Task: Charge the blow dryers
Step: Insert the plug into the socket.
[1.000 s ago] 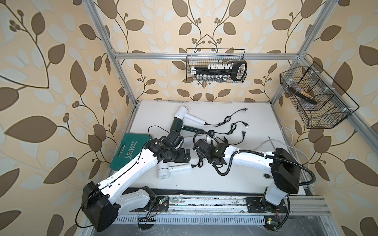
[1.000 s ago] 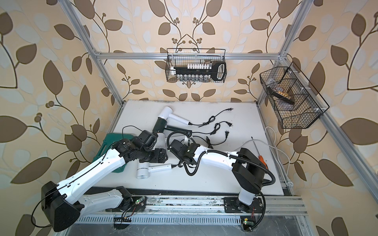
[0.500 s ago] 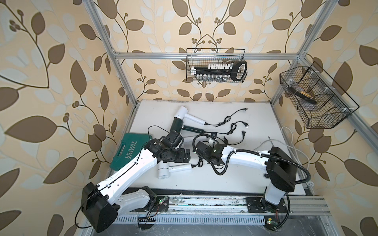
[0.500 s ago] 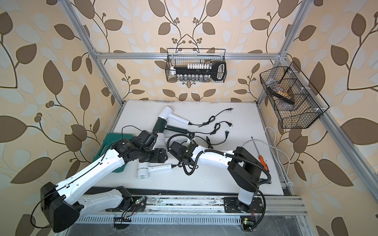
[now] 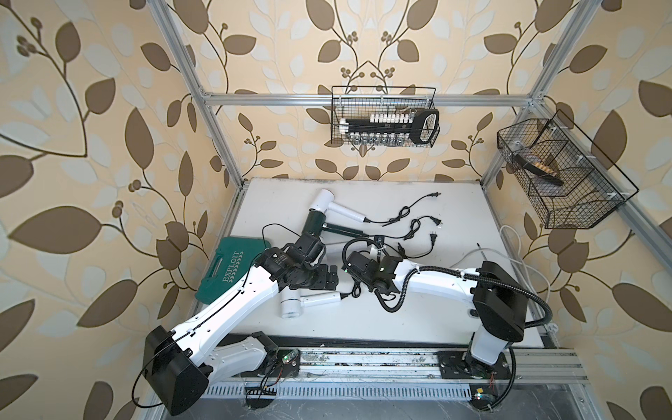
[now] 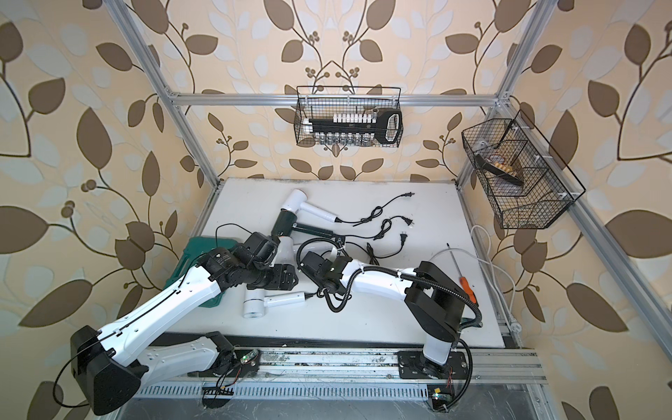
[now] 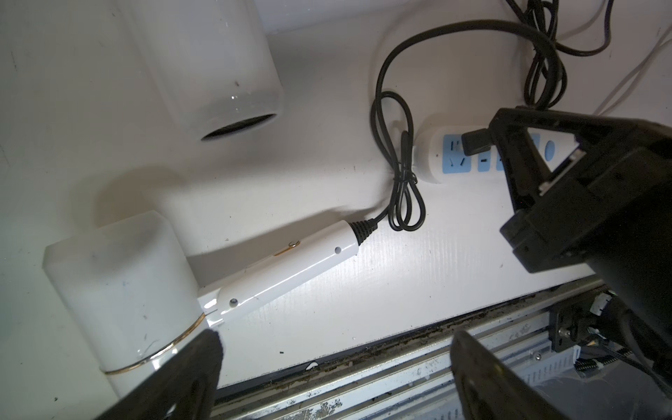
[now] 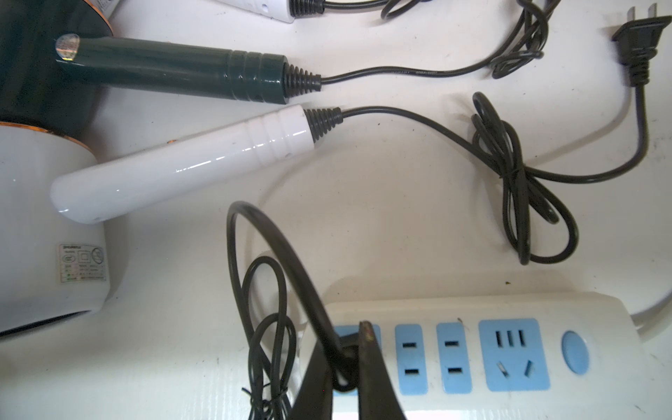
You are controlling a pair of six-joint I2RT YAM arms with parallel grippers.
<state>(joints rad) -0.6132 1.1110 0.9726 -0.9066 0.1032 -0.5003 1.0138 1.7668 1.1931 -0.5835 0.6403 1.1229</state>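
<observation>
Several blow dryers lie on the white table: a white one (image 5: 323, 202) at the back, the dark green one (image 5: 314, 223) beside it, and a white one (image 5: 291, 307) at the front. Another white dryer (image 8: 189, 163) lies by the green handle (image 8: 182, 72). My right gripper (image 8: 349, 349) is shut on a black plug (image 8: 345, 358) at the end blue socket of the white power strip (image 8: 472, 309). The plug's cord (image 7: 400, 189) runs to the front dryer's handle (image 7: 287, 265). My left gripper (image 7: 334, 363) hangs open over the table, beside that dryer's head (image 7: 123, 287).
A green tool case (image 5: 232, 269) lies at the table's left edge under my left arm. Loose plugs (image 5: 434, 196) and coiled cords lie mid-table. An orange-handled screwdriver (image 6: 465, 287) lies at the right. Wire baskets (image 5: 385, 120) (image 5: 560, 174) hang on the walls.
My right gripper has come down slightly with the plug. The left arm has not moved.
</observation>
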